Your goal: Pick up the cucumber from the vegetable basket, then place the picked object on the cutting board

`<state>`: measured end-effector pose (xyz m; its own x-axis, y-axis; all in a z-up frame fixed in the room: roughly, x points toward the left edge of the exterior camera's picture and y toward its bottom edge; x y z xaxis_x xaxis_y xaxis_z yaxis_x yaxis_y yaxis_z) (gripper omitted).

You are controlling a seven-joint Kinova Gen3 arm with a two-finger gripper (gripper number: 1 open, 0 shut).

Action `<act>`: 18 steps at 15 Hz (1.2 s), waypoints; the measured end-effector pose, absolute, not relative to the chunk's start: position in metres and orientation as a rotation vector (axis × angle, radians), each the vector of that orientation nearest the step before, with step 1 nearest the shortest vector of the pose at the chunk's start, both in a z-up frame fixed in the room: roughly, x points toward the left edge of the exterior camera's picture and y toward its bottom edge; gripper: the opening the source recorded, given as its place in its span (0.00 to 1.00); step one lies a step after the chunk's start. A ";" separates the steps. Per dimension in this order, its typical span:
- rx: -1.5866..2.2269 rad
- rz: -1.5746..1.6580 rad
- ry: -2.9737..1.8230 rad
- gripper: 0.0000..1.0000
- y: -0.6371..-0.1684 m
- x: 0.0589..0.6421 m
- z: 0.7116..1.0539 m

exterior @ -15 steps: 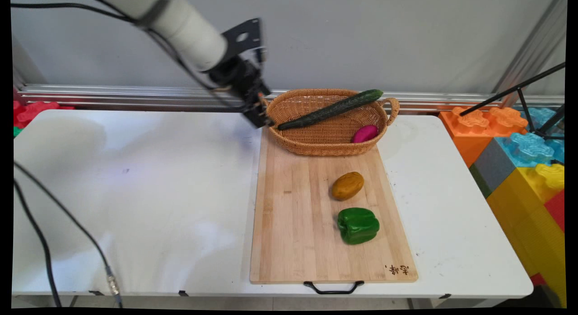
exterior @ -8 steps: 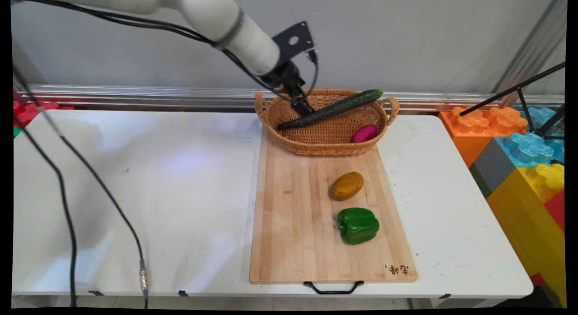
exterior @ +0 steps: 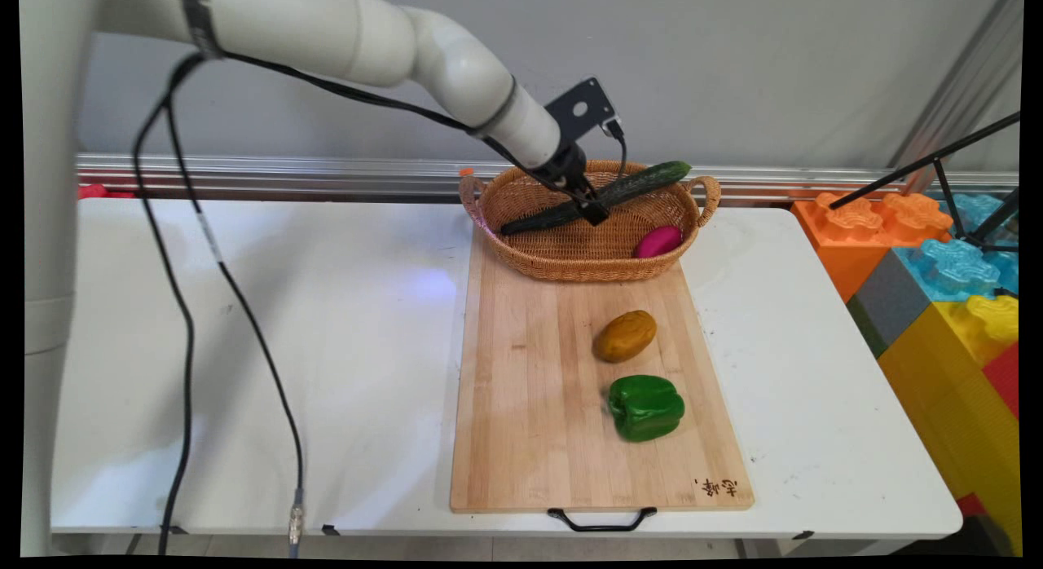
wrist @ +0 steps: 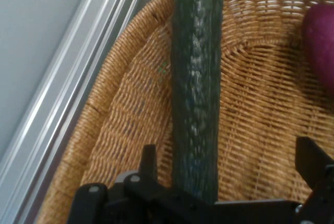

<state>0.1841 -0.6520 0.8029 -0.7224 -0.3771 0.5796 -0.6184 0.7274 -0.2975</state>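
Straddling the cucumber (wrist: 197, 78) in the wicker basket (exterior: 530, 263), end effector (wrist: 224, 169) spread wide, purple vegetable (exterior: 658, 241) nearby

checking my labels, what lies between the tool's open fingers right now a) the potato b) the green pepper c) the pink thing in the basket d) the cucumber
d: in the hand view the cucumber runs up between the open tool's two fingers, over the basket.
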 end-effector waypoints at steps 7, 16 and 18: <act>0.807 0.655 -2.410 1.00 -0.680 0.167 0.761; 0.843 0.688 -2.376 0.00 -0.689 0.164 0.768; 0.847 0.690 -2.374 0.00 -0.684 0.167 0.781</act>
<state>0.1674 -0.6844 0.7810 -0.6677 -0.4158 0.6175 -0.6820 0.6743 -0.2834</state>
